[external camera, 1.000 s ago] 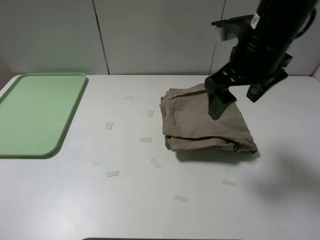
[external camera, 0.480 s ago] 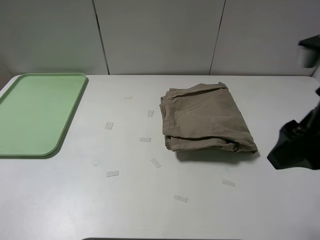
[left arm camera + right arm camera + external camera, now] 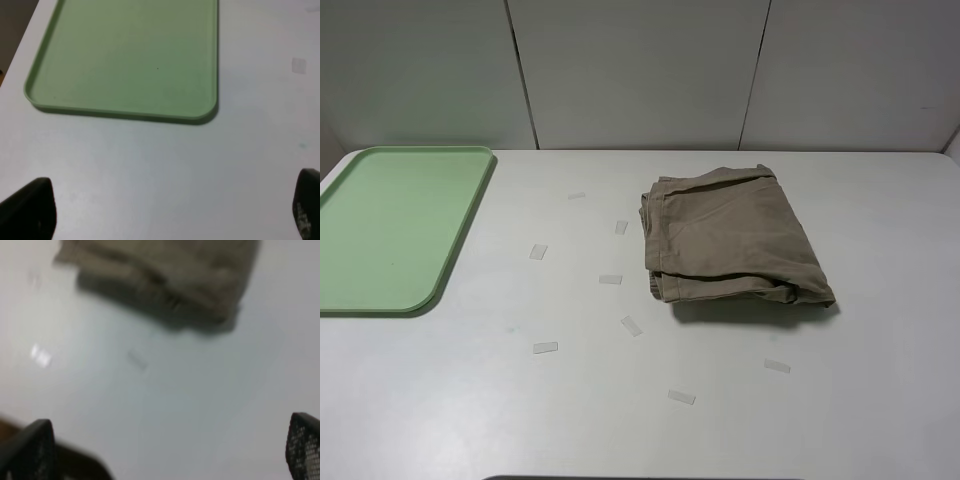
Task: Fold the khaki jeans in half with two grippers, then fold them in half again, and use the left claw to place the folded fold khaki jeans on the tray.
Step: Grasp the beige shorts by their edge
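Plainly, the khaki jeans (image 3: 730,245) lie folded into a compact bundle on the white table (image 3: 470,420). In the high view they sit right of centre and toward the back. Their stacked, layered edges face the left side, and their front edge casts a shadow on the table. The pale green tray (image 3: 390,225) sits flat at the far left of the table, well apart from the jeans. Several small pale tape scraps (image 3: 545,348) are scattered over the table between the two. The left gripper (image 3: 167,212) shows only in its own wrist view. There its two black fingertips (image 3: 27,210) stand wide apart at the corners of the picture, jaws spread and gripping nothing. It hangs over the table, with a short, round-cornered end of the tray just beyond. The right gripper (image 3: 165,447) shows only in its own wrist view too, which is blurred. Its two dark fingertips are spread wide with nothing between them, above the table. The jeans appear there as a tan mass beyond the fingertips, apart from them.
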Robot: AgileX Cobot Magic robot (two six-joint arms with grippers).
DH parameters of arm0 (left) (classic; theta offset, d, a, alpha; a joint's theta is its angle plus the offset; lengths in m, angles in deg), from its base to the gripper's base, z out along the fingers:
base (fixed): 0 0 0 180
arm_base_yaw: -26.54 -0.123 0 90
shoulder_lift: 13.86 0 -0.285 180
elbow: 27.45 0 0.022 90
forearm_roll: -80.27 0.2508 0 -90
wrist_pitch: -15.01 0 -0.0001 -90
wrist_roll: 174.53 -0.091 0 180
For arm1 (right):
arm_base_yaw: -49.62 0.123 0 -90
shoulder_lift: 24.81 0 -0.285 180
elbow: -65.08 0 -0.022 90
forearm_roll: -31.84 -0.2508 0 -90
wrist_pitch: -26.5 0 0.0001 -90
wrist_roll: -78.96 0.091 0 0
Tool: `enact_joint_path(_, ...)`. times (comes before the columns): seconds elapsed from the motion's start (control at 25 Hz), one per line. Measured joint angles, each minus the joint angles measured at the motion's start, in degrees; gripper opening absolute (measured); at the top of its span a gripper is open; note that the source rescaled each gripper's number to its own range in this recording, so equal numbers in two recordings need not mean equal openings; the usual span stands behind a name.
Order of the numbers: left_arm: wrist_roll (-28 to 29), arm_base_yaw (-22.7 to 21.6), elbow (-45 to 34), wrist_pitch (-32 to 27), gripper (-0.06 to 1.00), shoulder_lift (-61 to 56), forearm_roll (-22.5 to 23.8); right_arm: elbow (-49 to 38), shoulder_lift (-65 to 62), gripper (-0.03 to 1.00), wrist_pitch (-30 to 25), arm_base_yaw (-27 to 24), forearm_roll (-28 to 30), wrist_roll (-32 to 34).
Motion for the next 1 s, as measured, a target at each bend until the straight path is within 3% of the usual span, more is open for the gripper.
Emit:
enact_joint_path(0.32, 0.0, 0.0, 0.0, 0.0, 0.93, 0.0, 0.0, -8.4, -19.4, 1.0, 6.9, -15.2, 0.0, -2.6)
enact_joint_path(0.4, 0.0, 0.0, 0.0, 0.0, 0.93, 0.0, 0.0, -9.6, -21.8, 1.0, 6.9, -16.9, 0.0, -2.9)
enact_joint_path(1.0, 0.0, 0.0, 0.0, 0.0, 0.93, 0.0, 0.0, -9.9, -24.3, 1.0, 6.9, -18.2, 0.0, -3.4)
